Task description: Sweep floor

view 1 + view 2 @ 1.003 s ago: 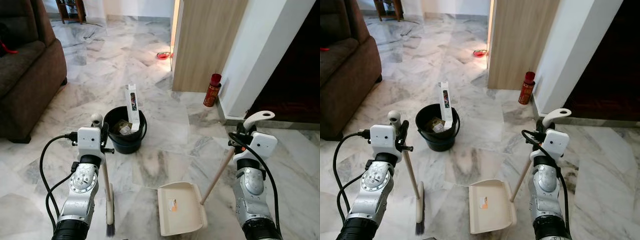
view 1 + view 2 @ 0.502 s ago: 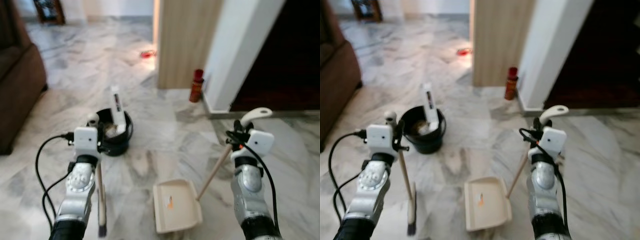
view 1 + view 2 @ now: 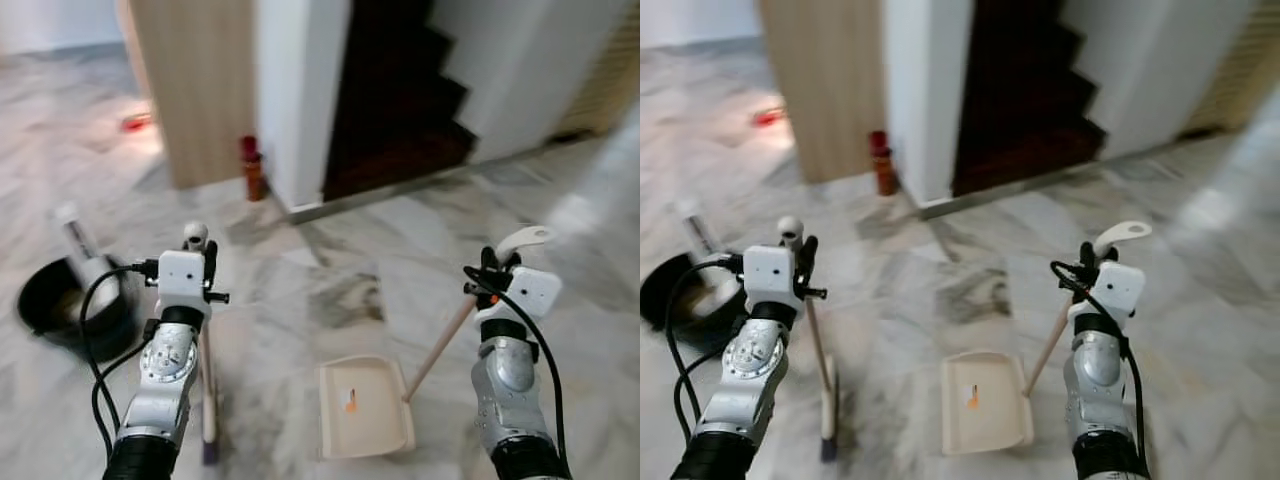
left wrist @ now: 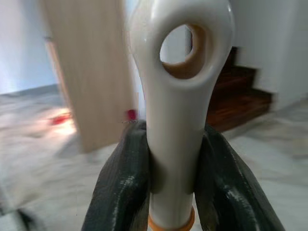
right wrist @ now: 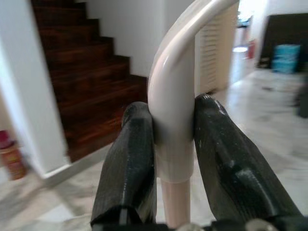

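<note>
My left gripper is shut on the pale handle of a broom, just under its holed end. The brush head rests on the marble floor beside my left arm. My right gripper is shut on the curved cream handle of a dustpan. The pan lies flat on the floor between my arms, with an orange mark on its tray. Black fingers press the broom handle from both sides; the fingers of the other gripper clamp the dustpan handle the same way.
A black bucket holding a white carton stands on the floor at far left. A red can stands at the foot of a white pillar, beside a wooden panel. Dark wooden stairs rise behind.
The whole view has swung to the right: the sofa is gone, the bucket sits at the left edge and the stairs have come into sight. Both grippers keep their hold.
</note>
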Controlling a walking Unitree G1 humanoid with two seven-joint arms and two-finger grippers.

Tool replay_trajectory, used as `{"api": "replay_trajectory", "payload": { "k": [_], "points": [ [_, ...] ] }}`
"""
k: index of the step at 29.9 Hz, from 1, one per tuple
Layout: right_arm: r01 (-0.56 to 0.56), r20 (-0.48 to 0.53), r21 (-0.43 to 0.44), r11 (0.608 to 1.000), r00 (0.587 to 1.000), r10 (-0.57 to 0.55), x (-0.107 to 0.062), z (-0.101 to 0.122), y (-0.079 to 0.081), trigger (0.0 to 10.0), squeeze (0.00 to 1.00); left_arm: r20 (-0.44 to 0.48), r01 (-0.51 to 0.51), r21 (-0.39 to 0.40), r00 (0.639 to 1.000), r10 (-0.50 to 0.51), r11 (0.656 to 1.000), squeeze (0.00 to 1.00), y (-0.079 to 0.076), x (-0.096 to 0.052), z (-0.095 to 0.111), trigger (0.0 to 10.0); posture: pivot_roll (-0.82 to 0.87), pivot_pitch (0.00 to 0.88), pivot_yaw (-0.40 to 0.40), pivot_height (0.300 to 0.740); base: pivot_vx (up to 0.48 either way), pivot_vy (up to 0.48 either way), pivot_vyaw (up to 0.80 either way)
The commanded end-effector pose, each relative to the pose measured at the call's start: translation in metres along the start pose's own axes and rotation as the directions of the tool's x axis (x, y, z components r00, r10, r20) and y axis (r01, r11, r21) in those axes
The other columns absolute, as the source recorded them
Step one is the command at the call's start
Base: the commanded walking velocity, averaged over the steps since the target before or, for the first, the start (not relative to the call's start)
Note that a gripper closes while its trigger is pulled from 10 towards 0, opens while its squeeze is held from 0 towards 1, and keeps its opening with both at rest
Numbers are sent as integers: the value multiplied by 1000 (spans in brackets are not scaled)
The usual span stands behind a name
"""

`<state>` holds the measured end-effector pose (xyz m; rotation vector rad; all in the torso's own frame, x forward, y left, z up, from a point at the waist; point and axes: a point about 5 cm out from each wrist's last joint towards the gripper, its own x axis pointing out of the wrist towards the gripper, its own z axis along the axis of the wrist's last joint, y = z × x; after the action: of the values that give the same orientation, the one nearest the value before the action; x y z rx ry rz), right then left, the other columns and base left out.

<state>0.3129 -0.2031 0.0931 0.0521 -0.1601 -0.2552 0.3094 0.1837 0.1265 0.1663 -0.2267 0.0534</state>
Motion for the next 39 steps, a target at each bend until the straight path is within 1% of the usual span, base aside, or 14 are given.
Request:
{"api": "replay_trajectory", "payload": {
  "k": [1, 10, 14, 15, 28, 30, 39],
  "points": [
    [-3, 43, -5, 1000, 999, 4, 3, 8, 1, 10000, 0, 32, 8, 8, 999, -9, 1000, 0, 0, 3, 5, 10000, 114, 32, -68, 740, 0, 0, -800],
    [-9, 41, -8, 1000, 999, 9, 2, 7, 1, 10000, 0, 37, 5, 19, 999, -6, 1000, 0, 0, 2, 6, 10000, 114, 31, -71, 740, 0, 0, -800],
    [0, 44, -7, 1000, 999, 0, 3, 8, 0, 10000, 0, 37, 6, 12, 999, -6, 1000, 0, 0, 3, 6, 10000, 114, 30, -71, 740, 0, -295, -800],
    [0, 44, -8, 1000, 999, 0, 3, 8, -1, 10000, 0, 36, 4, 3, 999, -5, 1000, 0, 0, 3, 6, 10000, 113, 29, -72, 740, 0, 0, -800],
    [4, 45, -16, 1000, 999, -3, 3, 8, -2, 10000, 0, 39, 10, 11, 999, -11, 1000, 0, -1, 3, 6, 10000, 110, 35, -73, 740, 0, 0, -800],
    [3, 42, -17, 1000, 999, -2, 3, 7, -2, 10000, 0, 38, 12, -10, 999, -12, 1000, 0, -1, 3, 6, 10000, 109, 36, -73, 740, 0, 0, -800],
    [7, 41, -20, 1000, 999, -6, 2, 7, -3, 10000, 0, 41, 18, -18, 999, -17, 1000, 0, -2, 2, 6, 10000, 108, 41, -73, 740, 0, 0, -800]
  ]
}}
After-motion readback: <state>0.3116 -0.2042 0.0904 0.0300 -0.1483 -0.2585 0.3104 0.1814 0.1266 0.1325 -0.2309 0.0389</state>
